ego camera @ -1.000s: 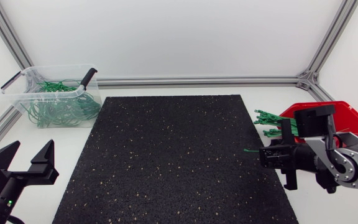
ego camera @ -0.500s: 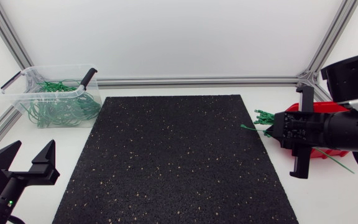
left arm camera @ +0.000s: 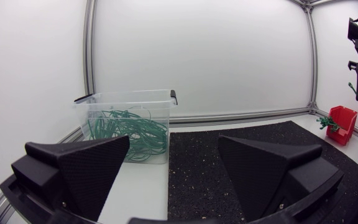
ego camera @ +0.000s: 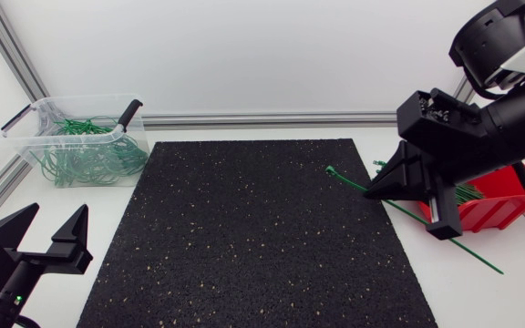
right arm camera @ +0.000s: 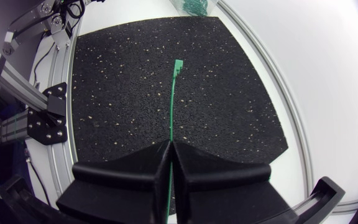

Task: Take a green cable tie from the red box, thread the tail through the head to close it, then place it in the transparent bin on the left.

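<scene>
Right gripper (ego camera: 386, 189): closed on one green cable tie (ego camera: 346, 179), fingers pinching the strap partway along, at centre right of the frame over the right edge of the black mat (ego camera: 244, 237). The tie's head points toward frame centre and its tail trails to lower right past the red box (ego camera: 490, 211). This grip probably leaves both ends free for threading. Left gripper (ego camera: 46, 235): spread wide, holding nothing, lower left corner, well apart from the tie. Transparent bin (ego camera: 80, 97): upper left, holding looped green ties (ego camera: 89, 155). Remaining stock (ego camera: 469, 194): in the red box. Possible hindrance: the long tail hangs near the box and may snag.
</scene>
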